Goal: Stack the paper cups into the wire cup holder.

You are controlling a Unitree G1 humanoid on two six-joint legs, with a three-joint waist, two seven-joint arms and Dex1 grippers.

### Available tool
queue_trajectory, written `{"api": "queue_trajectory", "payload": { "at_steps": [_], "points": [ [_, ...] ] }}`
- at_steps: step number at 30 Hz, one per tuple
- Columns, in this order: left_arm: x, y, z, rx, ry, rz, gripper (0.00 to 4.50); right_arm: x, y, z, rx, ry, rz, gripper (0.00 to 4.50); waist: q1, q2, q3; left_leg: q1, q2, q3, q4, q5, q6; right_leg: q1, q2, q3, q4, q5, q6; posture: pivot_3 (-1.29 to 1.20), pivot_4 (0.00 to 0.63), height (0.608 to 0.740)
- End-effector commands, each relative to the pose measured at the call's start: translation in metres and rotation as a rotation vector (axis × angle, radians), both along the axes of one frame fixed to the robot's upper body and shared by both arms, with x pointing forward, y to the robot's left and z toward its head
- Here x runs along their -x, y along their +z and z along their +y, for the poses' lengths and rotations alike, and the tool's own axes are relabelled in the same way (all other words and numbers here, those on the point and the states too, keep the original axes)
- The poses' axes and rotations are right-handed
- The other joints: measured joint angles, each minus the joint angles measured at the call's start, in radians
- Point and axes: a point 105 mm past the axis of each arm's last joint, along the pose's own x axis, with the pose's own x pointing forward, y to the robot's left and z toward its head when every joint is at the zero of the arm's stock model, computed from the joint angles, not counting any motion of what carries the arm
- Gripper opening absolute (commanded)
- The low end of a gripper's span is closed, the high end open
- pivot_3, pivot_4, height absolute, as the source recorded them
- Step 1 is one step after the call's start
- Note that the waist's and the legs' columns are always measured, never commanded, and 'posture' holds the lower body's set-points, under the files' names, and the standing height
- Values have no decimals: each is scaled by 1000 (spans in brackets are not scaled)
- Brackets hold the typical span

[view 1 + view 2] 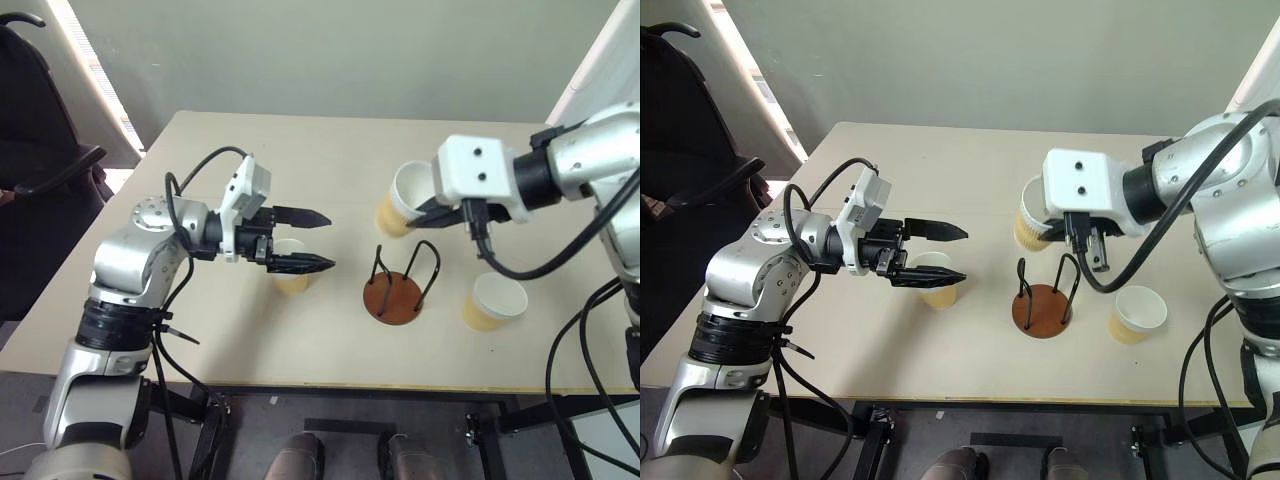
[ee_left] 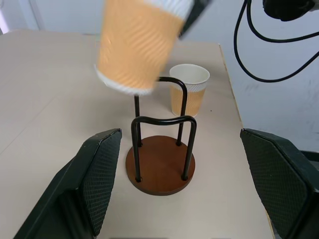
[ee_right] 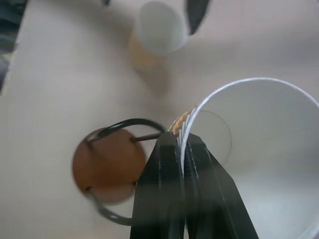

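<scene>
My right gripper (image 1: 432, 210) is shut on the rim of a paper cup (image 1: 400, 200), pinching its wall between both fingers (image 3: 164, 164). The cup hangs tilted in the air, just above and behind the wire cup holder (image 1: 392, 298), whose brown disc base and two black loops stand empty. A second paper cup (image 1: 292, 272) stands upright on the table, left of the holder. My left gripper (image 1: 330, 241) hovers open over it, pointing toward the holder, with nothing between its fingers. The third paper cup (image 1: 494, 302) stands upright to the right of the holder.
The beige table (image 1: 300, 150) carries nothing else. A dark chair (image 1: 40, 150) stands off its left side. My right arm's black cables (image 1: 560, 250) hang near the table's right edge, above the third cup.
</scene>
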Motion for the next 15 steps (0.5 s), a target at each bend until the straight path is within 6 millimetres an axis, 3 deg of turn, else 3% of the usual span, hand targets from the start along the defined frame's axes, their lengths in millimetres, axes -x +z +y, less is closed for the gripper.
{"api": "queue_trajectory", "payload": {
  "at_steps": [1, 11, 15],
  "points": [
    [4, 7, -1, -3, -15, -45, 4120, 3, -2, -4, 39, 5, -29, 47, 0, 0, 0, 0, 0, 0, 0, 0, 0, 0, 0, 0, 0, 0, 1, 0, 150, 740],
    [4, 5, -2, -4, -11, -47, 4120, 8, -24, -6, 99, 37, 28, 47, -1, 0, 0, 0, 0, 0, 0, 0, 1, 0, 0, 0, 0, 2, 3, 0, 150, 740],
    [5, 4, -3, -5, -15, -47, 4120, 3, -31, -1, 110, 36, 18, 875, -1, 0, 0, 0, 0, 0, 0, 0, 1, 0, 0, 0, 0, 2, 3, 0, 150, 740]
  ]
}}
